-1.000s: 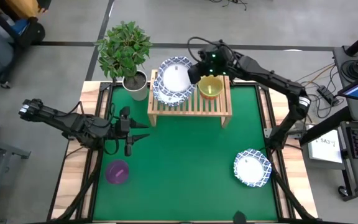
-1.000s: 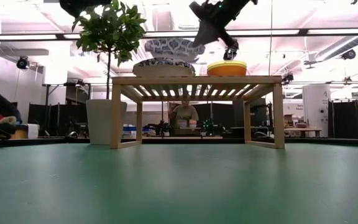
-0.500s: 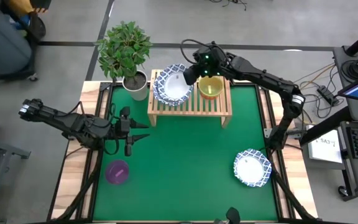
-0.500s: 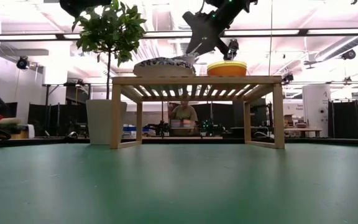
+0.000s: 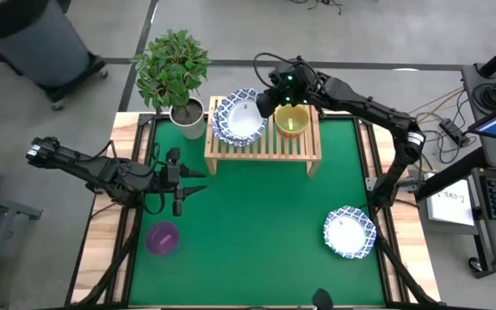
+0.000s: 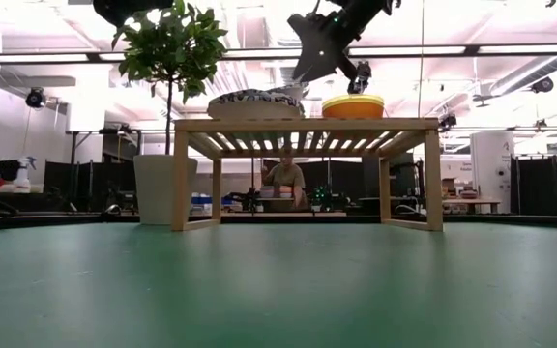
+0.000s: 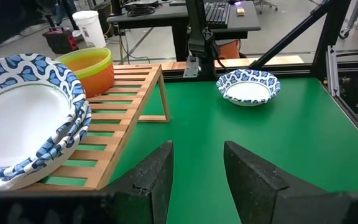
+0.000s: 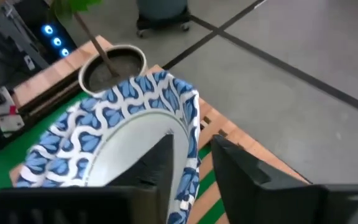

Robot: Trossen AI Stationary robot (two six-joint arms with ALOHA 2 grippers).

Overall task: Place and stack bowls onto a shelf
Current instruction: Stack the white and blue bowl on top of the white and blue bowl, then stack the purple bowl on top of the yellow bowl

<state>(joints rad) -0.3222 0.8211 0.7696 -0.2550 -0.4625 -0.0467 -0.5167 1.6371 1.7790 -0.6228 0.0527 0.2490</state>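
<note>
The right gripper (image 5: 266,101) hung over the shelf (image 5: 263,144) at the far edge of the worktop (image 5: 257,224), its fingers (image 8: 157,163) parted narrowly astride the rim of the top blue-rimmed bowl (image 5: 238,120); the rim sat in the gap, and the bowl lay nested on the stack at the shelf's left end. In the low view that stack (image 6: 254,100) rested flat on the slatted top with the gripper (image 6: 303,75) just above its right edge. The yellow-green bowl (image 5: 292,120) stood beside the stack on the shelf's right half. Another blue-rimmed bowl (image 5: 350,232) sat near the worktop's right edge toward the near corner, and the purple bowl (image 5: 163,238) lay near the left edge. The left gripper (image 5: 195,184) waited over the left side of the worktop, fingers (image 7: 146,180) partly open and holding nothing. A potted plant (image 5: 174,73) stood at the far left corner.
</note>
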